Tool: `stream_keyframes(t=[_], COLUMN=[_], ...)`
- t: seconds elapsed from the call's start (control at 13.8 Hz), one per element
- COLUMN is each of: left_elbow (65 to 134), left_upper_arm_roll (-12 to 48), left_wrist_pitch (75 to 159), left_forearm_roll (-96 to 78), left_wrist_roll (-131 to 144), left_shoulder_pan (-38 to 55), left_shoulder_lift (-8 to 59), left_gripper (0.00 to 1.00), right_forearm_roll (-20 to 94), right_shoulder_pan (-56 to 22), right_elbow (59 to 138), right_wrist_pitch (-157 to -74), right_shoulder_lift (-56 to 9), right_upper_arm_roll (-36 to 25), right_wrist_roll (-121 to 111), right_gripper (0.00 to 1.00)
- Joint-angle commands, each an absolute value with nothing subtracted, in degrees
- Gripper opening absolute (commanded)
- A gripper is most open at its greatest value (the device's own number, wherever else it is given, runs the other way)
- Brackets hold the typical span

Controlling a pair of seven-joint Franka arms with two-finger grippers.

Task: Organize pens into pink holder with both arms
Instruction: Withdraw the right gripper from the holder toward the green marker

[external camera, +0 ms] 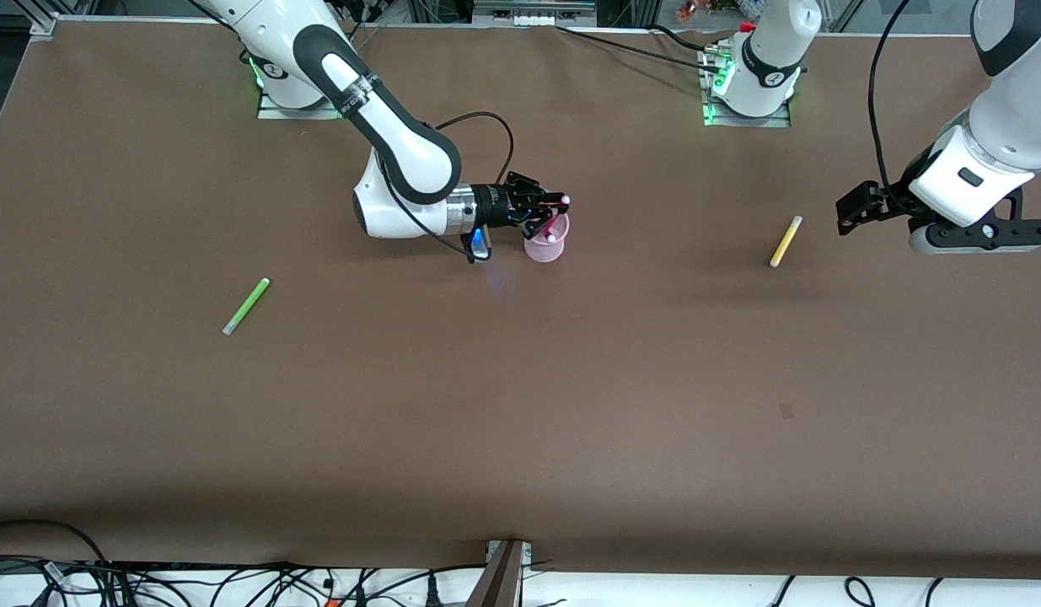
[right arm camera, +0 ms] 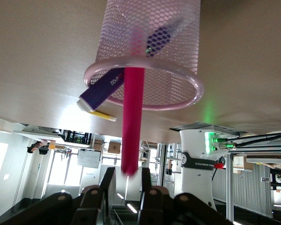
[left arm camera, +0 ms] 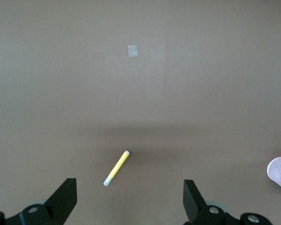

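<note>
The pink holder [external camera: 544, 248] is a pale pink mesh cup standing upright mid-table; it also shows in the right wrist view [right arm camera: 175, 35] and at the edge of the left wrist view [left arm camera: 280, 169]. A magenta pen [external camera: 557, 222] [right arm camera: 132, 117] and a dark purple pen [right arm camera: 102, 88] lean inside it. My right gripper [external camera: 554, 211] [right arm camera: 127, 180] is at the magenta pen's upper end, fingers slightly apart with a gap on each side. The yellow pen [external camera: 786, 240] [left arm camera: 116, 168] lies toward the left arm's end. My left gripper [external camera: 853, 209] [left arm camera: 129, 201] hangs wide open and empty over the table beside it. The lime green pen [external camera: 247, 306] lies toward the right arm's end.
A small pale patch [external camera: 786, 410] [left arm camera: 132, 51] marks the table nearer the front camera than the yellow pen. Cables [external camera: 233, 582] run along the table's front edge. The two arm bases [external camera: 752, 84] stand at the back edge.
</note>
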State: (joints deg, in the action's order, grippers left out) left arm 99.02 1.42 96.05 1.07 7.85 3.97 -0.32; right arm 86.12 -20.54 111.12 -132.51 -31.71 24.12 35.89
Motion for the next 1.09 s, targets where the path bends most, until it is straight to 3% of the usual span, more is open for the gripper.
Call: stream_keyframes(t=[0.0, 0.36, 0.51, 0.65, 1.01], left_elbow=[98.53, 98.61, 98.61, 98.61, 98.61], left_upper_arm_roll=[0.62, 0.62, 0.62, 0.62, 0.62], left_wrist_pitch=[95.36, 95.36, 95.36, 95.36, 95.36], left_forearm_roll=[-0.18, -0.26, -0.26, -0.26, -0.26], left_wrist_roll=[7.56, 7.65, 7.65, 7.65, 7.73], left_shoulder_pan=[4.22, 4.22, 4.13, 4.13, 4.13], left_shoulder_lift=[-0.35, -0.35, -0.35, -0.35, -0.26], left_gripper=[1.00, 1.00, 1.00, 1.00, 1.00], right_forearm_roll=[87.19, 82.30, 71.78, 57.64, 27.92], right_shoulder_pan=[-21.01, -20.92, -20.66, -20.57, -20.48], right_elbow=[110.65, 110.30, 108.73, 106.27, 100.90], right_wrist_pitch=[-133.51, -133.94, -133.95, -133.16, -123.50], right_shoulder_lift=[-31.55, -28.22, -26.81, -25.41, -20.76], right_upper_arm_roll=[24.17, 23.21, 21.89, 21.27, 17.42], right_wrist_roll=[34.89, 35.85, 39.44, 44.62, 46.95], right_gripper=[0.69, 0.81, 0.85, 0.99, 1.00])
